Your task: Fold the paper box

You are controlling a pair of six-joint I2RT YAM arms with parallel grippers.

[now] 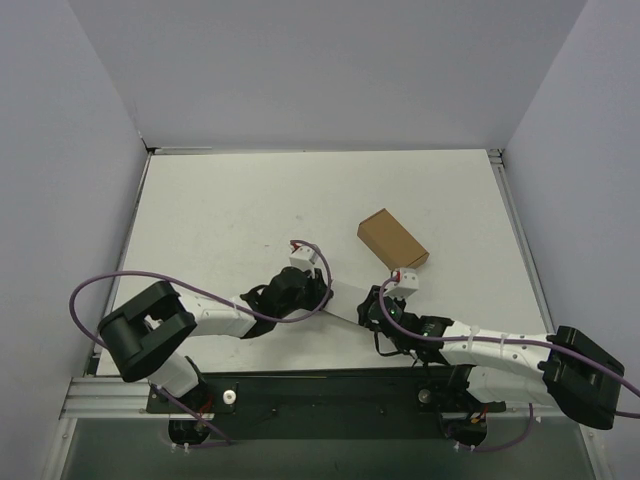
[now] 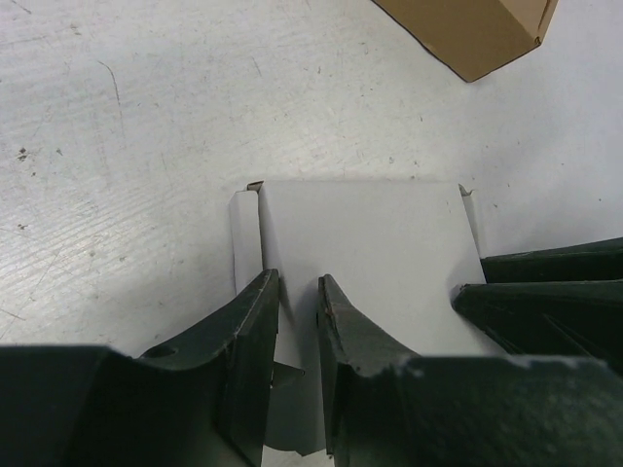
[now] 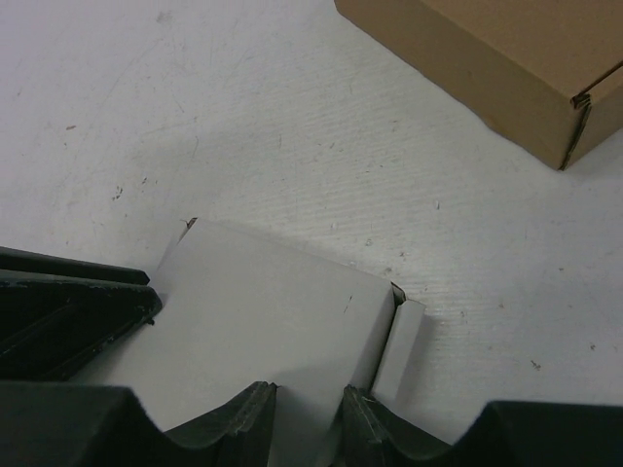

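Observation:
The paper box [image 2: 370, 243] is a white-grey card blank lying low on the table, with a narrow side flap [image 2: 243, 238] at its left edge. My left gripper [image 2: 298, 302] has its tips on the panel by that flap's crease, jaws a narrow gap apart with bare paper between them. From the other side my right gripper [image 3: 311, 418] rests on the same paper box [image 3: 263, 311] near its right flap [image 3: 404, 341], jaws also apart. In the top view both grippers [image 1: 322, 292] [image 1: 372, 308] stay apart and the paper shows between them.
A closed brown cardboard box [image 1: 392, 240] lies just beyond the grippers, to the right; it shows at the top of both wrist views [image 2: 467, 34] [image 3: 487, 58]. The white table [image 1: 230, 210] is walled on three sides.

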